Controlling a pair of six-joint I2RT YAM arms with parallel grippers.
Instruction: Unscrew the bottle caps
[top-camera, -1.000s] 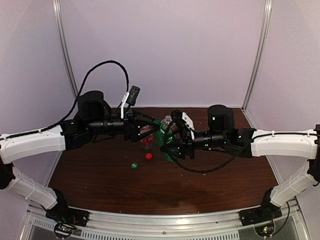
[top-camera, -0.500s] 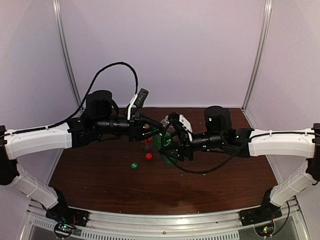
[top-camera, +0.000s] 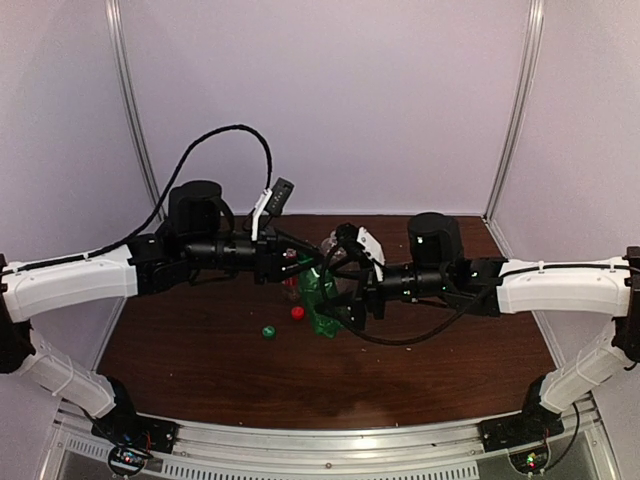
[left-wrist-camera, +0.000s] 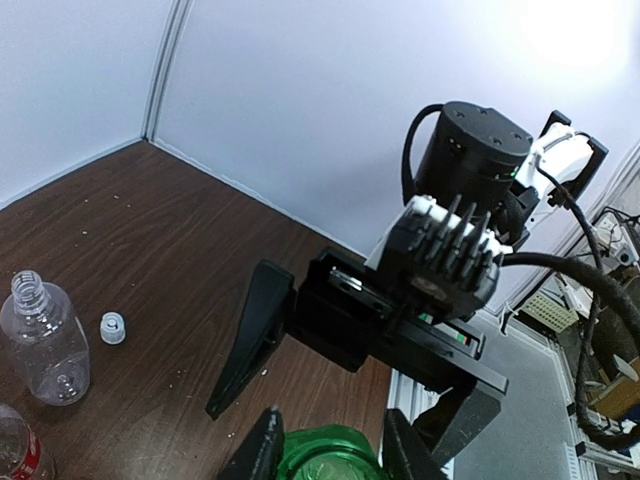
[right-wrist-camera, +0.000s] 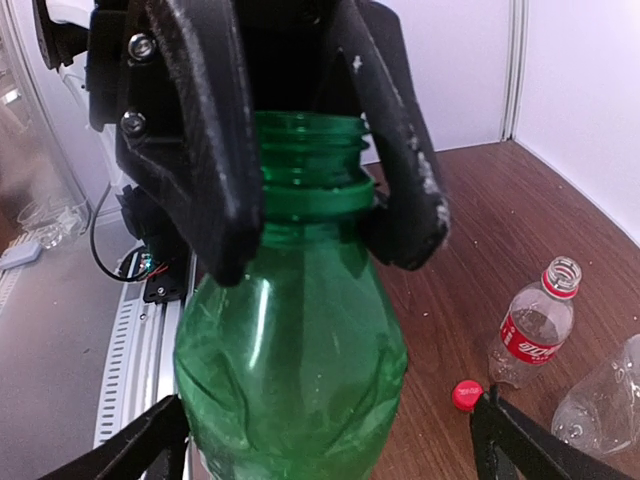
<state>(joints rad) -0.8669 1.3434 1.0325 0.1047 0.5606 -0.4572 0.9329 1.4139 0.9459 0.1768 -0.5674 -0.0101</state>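
Pale lilac walls (top-camera: 330, 100) enclose a dark brown wooden desk (top-camera: 200, 370), with silver posts (top-camera: 130, 110) at the corners.

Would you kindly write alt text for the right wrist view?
An uncapped green bottle fills the frame, its neck pinched by the left gripper from above, while the right gripper stands open around its body. A red cap and an uncapped red-labelled bottle sit on the table behind.

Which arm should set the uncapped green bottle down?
Left. The left gripper is shut on the green bottle's neck, so it controls the bottle. The right gripper is open, fingers spread clear of the body, gripping nothing.
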